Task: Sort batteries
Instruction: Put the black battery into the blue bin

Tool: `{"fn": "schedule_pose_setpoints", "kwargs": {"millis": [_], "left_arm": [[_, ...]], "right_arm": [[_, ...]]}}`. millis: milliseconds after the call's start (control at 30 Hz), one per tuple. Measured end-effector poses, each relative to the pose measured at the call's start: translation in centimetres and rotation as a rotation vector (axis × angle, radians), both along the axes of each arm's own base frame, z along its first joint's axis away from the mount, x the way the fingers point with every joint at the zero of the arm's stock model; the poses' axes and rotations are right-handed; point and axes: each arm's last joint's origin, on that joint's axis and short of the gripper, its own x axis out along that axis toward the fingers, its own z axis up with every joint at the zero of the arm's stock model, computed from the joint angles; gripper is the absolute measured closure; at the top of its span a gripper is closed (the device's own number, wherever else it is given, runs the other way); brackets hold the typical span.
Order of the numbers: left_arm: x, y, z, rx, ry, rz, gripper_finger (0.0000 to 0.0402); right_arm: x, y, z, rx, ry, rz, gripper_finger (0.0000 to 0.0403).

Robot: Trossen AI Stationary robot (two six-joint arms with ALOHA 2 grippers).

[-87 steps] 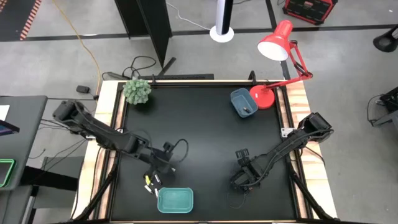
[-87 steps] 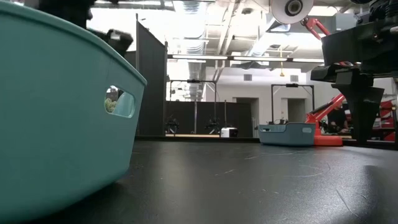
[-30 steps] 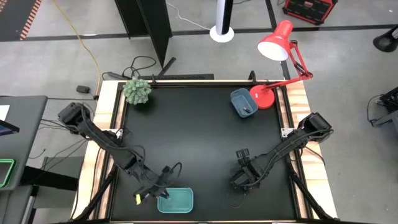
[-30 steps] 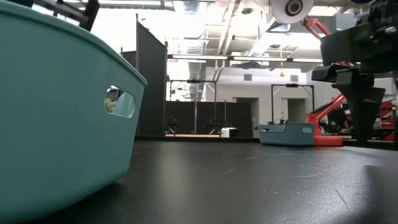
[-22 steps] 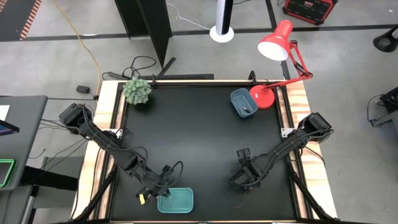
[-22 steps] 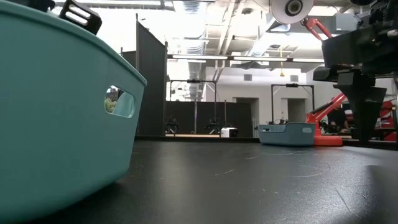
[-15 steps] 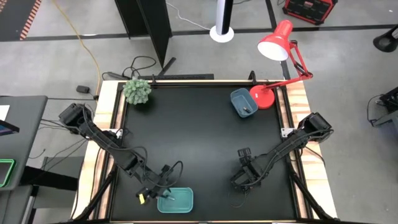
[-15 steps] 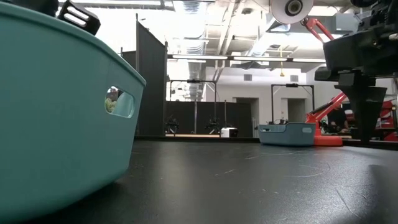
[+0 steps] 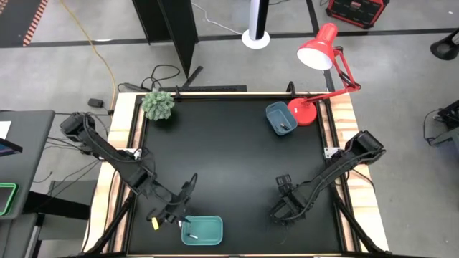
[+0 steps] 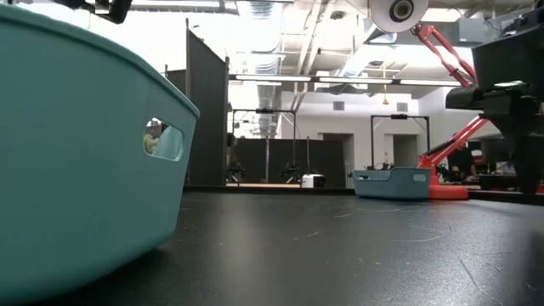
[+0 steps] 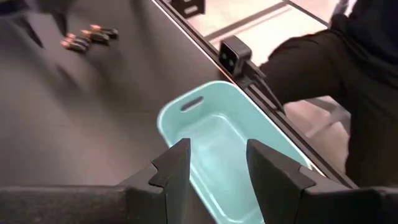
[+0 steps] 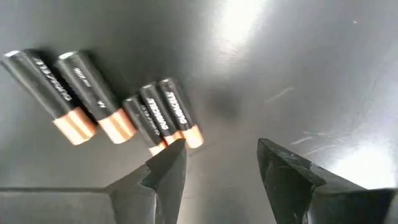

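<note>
Hovering L gripper [image 11: 214,163] open over teal tray [image 11: 186,115] edge

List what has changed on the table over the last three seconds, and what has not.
The left end effector moved from mid-table toward the front edge, reached the teal tray, opened, and has drawn back a little; a small whitish battery now lies in the tray. The right end effector shifted slightly toward the front, open beside the dark copper-tipped batteries. Blue tray, plant and red lamp stayed put.
</note>
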Motion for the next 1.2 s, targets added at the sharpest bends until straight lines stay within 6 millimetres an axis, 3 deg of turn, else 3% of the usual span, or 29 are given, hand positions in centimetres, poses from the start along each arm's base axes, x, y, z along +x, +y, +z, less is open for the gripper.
{"fn": "schedule_pose_setpoints", "kwargs": {"millis": [733, 1200], "left_arm": [[-1.9, 1.4, 2.0, 0.012, -0.04, 0.008, 0.0249], [-1.9, 1.4, 1.9, 0.029, -0.029, 0.016, 0.0249]], "right_arm": [[0.5, 0.4, 0.0, 0.039, -0.054, 0.011, 0.02], [0.5, 0.4, -0.1, 0.039, -0.054, 0.009, 0.02]]}}
